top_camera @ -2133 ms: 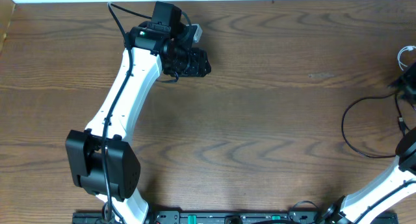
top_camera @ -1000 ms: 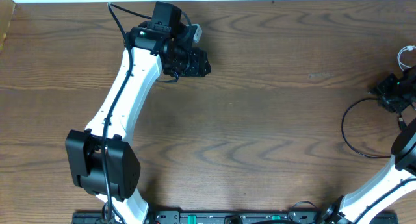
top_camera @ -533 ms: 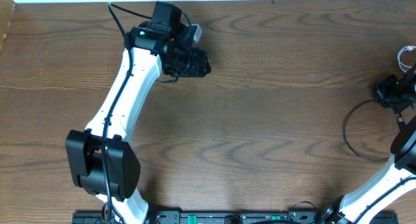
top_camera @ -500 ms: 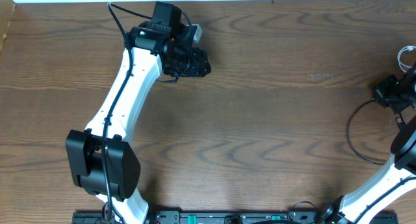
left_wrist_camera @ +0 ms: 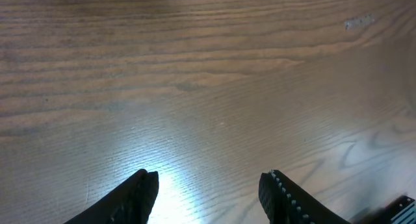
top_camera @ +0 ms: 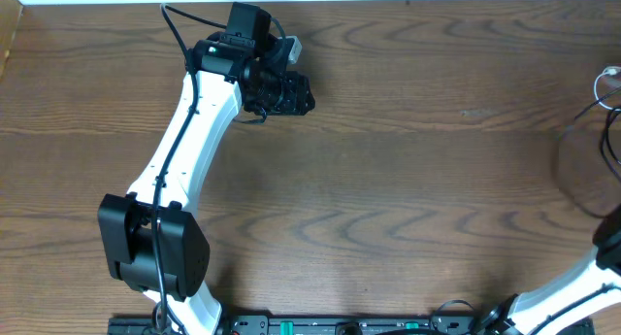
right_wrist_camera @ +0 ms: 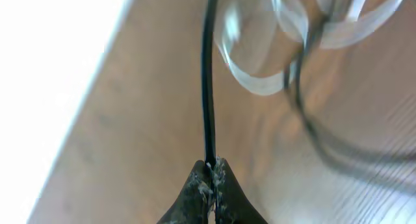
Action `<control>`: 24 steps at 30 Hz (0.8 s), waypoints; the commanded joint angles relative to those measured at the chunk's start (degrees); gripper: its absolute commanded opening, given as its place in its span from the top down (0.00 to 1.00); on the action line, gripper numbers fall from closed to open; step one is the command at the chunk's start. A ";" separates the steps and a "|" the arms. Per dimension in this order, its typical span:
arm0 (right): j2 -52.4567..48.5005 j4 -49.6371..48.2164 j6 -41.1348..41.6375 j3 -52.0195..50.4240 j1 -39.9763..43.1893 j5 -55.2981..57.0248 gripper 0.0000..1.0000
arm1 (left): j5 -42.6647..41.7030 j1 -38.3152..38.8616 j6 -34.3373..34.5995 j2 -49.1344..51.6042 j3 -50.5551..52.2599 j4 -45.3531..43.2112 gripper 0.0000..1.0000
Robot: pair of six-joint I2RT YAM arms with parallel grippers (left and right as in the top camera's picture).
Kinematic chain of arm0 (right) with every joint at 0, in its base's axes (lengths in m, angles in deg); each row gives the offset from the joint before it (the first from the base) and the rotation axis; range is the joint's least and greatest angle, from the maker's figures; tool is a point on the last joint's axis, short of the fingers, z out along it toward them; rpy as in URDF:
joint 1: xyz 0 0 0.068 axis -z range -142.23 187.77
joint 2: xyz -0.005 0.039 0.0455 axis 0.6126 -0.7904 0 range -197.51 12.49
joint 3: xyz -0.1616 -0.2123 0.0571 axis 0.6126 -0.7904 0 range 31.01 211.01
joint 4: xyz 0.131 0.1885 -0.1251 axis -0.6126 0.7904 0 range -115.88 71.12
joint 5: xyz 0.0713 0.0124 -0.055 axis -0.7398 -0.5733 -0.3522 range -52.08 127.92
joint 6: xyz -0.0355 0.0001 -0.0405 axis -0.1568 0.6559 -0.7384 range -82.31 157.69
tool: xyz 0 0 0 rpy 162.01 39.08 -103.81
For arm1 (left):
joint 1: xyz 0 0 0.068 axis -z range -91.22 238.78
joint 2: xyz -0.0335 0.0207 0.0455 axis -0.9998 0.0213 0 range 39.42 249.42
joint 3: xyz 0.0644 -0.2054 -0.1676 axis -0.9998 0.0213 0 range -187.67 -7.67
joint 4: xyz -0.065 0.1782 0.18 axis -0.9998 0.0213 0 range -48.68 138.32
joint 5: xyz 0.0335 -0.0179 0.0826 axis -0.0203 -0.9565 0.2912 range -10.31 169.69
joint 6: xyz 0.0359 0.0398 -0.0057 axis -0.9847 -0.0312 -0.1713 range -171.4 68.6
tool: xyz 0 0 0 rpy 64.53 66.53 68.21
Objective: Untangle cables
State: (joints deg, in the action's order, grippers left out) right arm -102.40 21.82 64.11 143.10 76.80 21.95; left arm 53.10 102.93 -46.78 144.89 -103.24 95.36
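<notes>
In the right wrist view my right gripper (right_wrist_camera: 211, 165) is shut on the black cable (right_wrist_camera: 208, 74), which runs straight up from the fingertips. Blurred loops of the white cable (right_wrist_camera: 257, 81) hang beyond it, with another black strand crossing them. From overhead, the black cable (top_camera: 563, 170) arcs along the table's far right edge and the white cable (top_camera: 608, 75) shows just above it; the right gripper itself lies outside that view. My left gripper (top_camera: 291, 94) rests at the back left. Its fingers (left_wrist_camera: 208, 185) stand open over bare wood with nothing between them.
The wooden table (top_camera: 408, 180) ends at a pale edge (right_wrist_camera: 58, 87) close to the left of the right gripper. The left arm (top_camera: 184, 150) stretches from the front left to the back. The right arm's lower link (top_camera: 572, 286) shows at the front right corner.
The right gripper shut on the black cable and moved right, out of the overhead view. The black loop was pulled right with it. The left arm has not moved.
</notes>
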 commanded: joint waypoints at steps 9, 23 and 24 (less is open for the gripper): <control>0.28 -3.98 -2.10 5.64 1.64 15.63 0.99 | 0.74 0.07 -0.50 -0.63 0.11 0.31 0.44; 1.99 8.59 -10.40 5.68 -2.40 2.34 0.20 | 1.05 0.07 -1.03 -0.63 0.11 0.00 0.44; 2.78 10.21 -11.63 5.68 -3.26 0.85 0.20 | 1.97 0.07 -2.23 -0.63 0.09 0.00 0.44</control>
State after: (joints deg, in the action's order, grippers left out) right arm -103.75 30.06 57.70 148.54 75.55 29.34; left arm 53.16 102.93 -47.02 144.89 -103.24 95.25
